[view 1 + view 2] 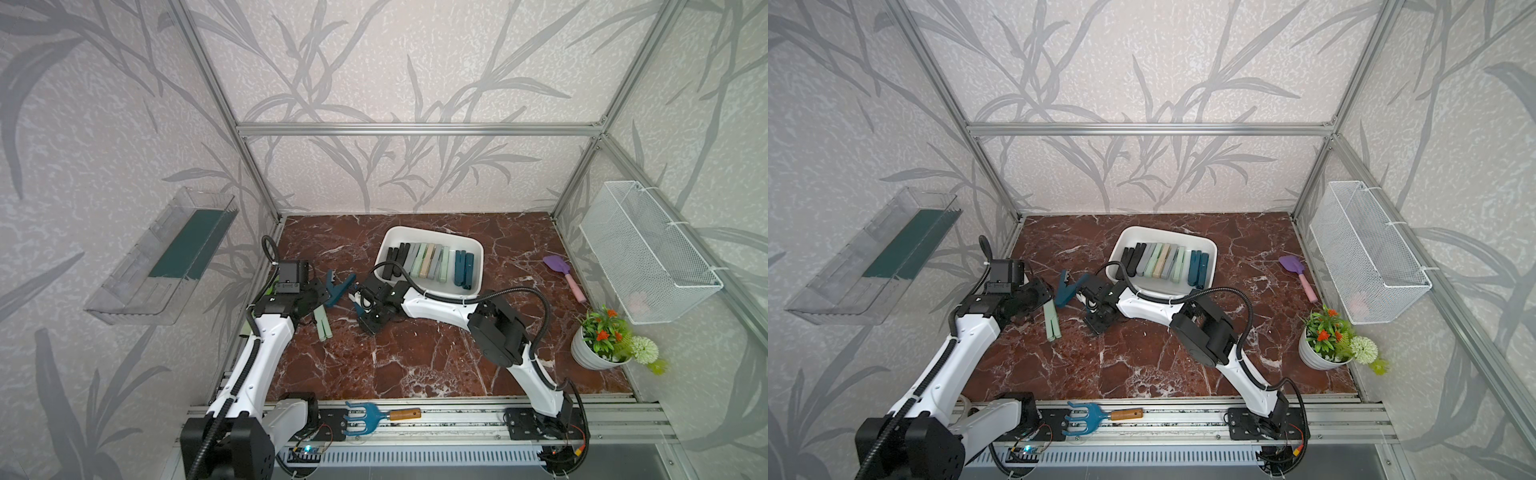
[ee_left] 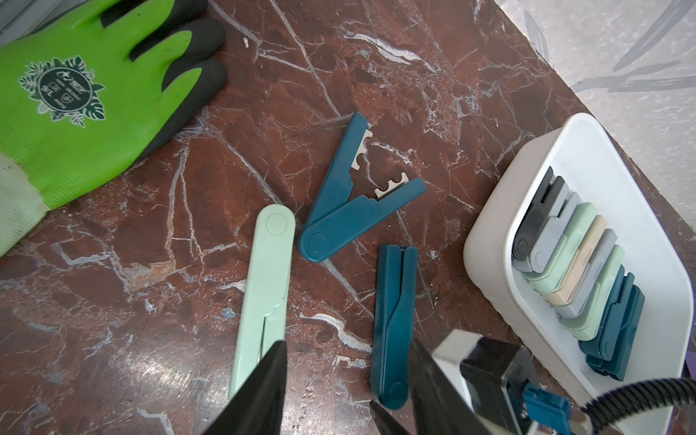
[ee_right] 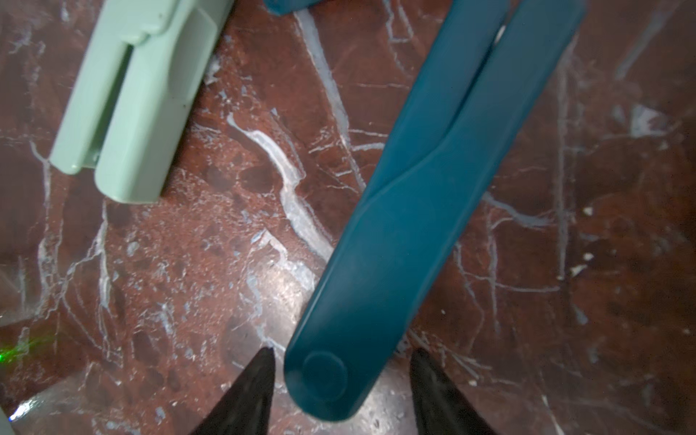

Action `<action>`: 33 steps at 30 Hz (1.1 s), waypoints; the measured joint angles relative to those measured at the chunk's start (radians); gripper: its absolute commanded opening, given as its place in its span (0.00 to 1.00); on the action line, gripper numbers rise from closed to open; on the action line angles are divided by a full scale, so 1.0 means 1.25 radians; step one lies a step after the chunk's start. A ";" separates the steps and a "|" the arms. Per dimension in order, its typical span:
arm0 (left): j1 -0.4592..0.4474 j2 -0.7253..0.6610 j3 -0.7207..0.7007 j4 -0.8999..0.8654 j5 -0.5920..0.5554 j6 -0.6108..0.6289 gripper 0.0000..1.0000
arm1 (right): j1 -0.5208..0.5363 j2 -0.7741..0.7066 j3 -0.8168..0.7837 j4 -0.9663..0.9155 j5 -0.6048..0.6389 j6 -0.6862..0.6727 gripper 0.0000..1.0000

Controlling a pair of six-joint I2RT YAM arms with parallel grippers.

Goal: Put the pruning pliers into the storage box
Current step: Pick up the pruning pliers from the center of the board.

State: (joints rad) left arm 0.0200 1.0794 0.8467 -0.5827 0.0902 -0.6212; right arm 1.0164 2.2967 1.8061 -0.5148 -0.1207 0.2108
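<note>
Far left in the left wrist view, a green work glove [image 2: 86, 98] flat on the red marble tabletop [image 1: 415, 353], no part of the job.

Next, the left gripper [image 2: 346, 342] poised above the loose tools, jaws partly apart, nothing held. Below it, mint green pruning pliers [image 2: 263, 286], folded and flat on the marble, one end hidden behind the gripper.

Then open dark teal pruning pliers [image 2: 339, 211], splayed in a V with notched metal blades bare. Awkward to pinch, likely to swing or snag, and probably too wide for the row unless closed first.

Right of those, folded dark teal pruning pliers [image 3: 406, 211] flat on the marble, rounded pivot end between the jaws of the right gripper [image 3: 342, 350]. Jaws apart, a gap on each side, no grip yet.

Main hazards here, by judgement:
- A pinch so near the rounded tip, hence a squirt out of the jaws or a droop and twist on lifting.
- Handles falling open in the air.
- The long free end catching the rim.
- Little room between the two arms, so risk of a knock or of nudging the mint pair.

Further right and close by, the white storage box [image 1: 432, 237], crowded with a row of stored pliers [image 1: 432, 264] side by side. Scant free space, so a drop likely to land across the row or hang over the wall.
</note>
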 measured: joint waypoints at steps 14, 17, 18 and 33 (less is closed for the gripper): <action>0.002 0.009 0.000 0.013 0.020 0.000 0.51 | 0.000 0.016 0.017 -0.013 0.067 0.005 0.23; 0.002 0.013 0.000 0.013 0.023 0.000 0.51 | 0.000 0.016 0.017 -0.017 0.068 0.004 0.18; 0.002 0.014 0.000 0.013 0.025 0.000 0.51 | 0.000 0.016 0.017 -0.018 0.065 0.004 0.16; 0.027 0.011 0.056 0.023 0.093 0.015 0.54 | -0.125 -0.226 -0.201 0.124 -0.199 0.103 0.07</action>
State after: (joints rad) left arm 0.0532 1.0935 0.9173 -0.5541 0.2066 -0.6022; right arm 0.8604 2.0148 1.5547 -0.3595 -0.3695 0.3401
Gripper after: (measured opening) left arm 0.528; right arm 0.342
